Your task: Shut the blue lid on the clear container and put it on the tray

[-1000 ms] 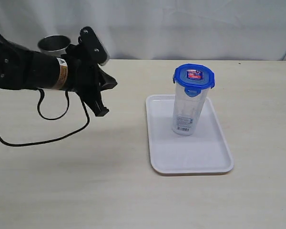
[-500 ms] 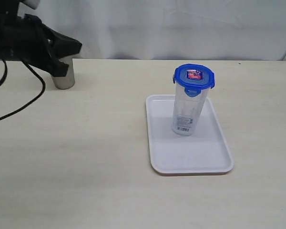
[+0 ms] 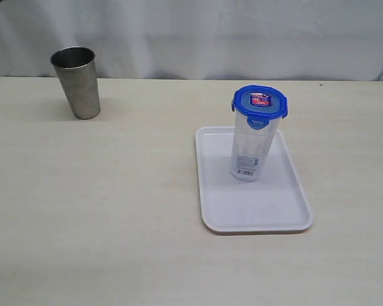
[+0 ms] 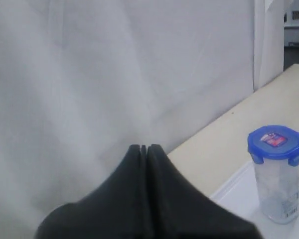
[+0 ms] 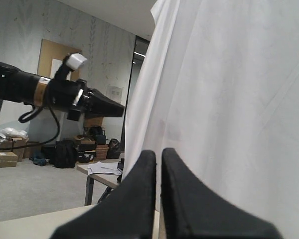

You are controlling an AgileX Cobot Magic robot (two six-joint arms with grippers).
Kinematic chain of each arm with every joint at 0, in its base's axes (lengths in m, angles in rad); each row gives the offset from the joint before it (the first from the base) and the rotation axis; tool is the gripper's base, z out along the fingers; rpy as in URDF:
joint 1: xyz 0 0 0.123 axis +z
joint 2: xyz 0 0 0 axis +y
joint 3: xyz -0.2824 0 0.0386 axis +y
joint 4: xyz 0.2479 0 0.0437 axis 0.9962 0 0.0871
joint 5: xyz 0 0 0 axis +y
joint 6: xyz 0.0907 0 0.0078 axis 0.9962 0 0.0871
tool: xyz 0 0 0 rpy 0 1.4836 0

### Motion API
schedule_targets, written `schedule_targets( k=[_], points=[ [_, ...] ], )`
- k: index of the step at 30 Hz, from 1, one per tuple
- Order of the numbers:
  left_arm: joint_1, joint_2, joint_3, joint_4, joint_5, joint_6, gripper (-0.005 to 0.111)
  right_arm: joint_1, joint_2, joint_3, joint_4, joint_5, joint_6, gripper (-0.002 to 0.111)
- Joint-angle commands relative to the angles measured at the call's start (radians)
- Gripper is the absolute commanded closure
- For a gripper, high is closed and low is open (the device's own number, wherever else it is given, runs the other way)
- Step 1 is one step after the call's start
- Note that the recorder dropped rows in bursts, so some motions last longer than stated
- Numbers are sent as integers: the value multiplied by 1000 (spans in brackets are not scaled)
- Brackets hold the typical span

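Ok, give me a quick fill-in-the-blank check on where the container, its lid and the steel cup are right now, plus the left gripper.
1. The clear container stands upright on the white ____.
2. The lid sitting on top of it is coloured ____.
3. In the exterior view, the steel cup stands to the ____ of the container.
4. The left gripper holds nothing and is ____.
Missing words: tray; blue; left; shut.
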Motion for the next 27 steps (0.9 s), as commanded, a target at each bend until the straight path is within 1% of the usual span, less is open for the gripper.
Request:
schedule_targets(
  k=[1, 5, 8, 12, 16, 21, 27],
  points=[
    [1, -165, 70, -7, 14, -22, 107, -5, -4, 5, 4, -4, 3, 104],
    [1, -318, 131, -7, 9, -109, 107, -5, -4, 5, 4, -4, 3, 104],
    [1, -421, 158, -7, -4, -144, 107, -5, -4, 5, 4, -4, 3, 104],
    [1, -554, 199, -7, -57, -143, 107, -5, -4, 5, 4, -4, 3, 104],
    [1, -665, 250, -7, -57, -143, 107, -5, -4, 5, 4, -4, 3, 104],
    [1, -768, 305, -7, -57, -143, 107, -5, -4, 5, 4, -4, 3, 104],
    [1, -802, 303, -7, -110, -143, 107, -5, -4, 5, 4, -4, 3, 104]
  ],
)
